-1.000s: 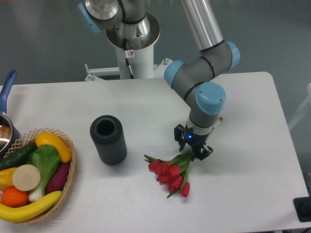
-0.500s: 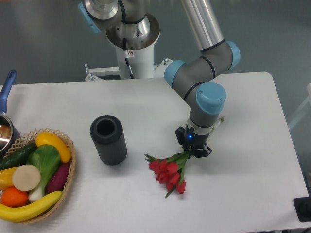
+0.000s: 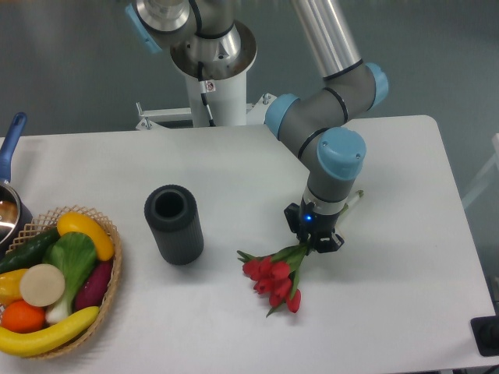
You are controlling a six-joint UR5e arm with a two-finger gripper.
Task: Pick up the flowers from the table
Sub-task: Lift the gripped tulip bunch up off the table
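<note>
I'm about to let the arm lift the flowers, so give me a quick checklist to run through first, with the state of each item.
1. Gripper closed on the stems of the flowers: ok, it looks shut on them.
2. Grip firm enough not to slip: cannot tell.
3. Red buds clear of the gripper: ok, they fan out below and to the left of it.
4. Black cylinder apart from the bunch: ok, a clear gap.
5. Basket of produce out of the way: ok, at the far left edge.
6. Flowers off the table yet: cannot tell.

Probably a lab: pedestal-mounted arm (image 3: 327,86).
</note>
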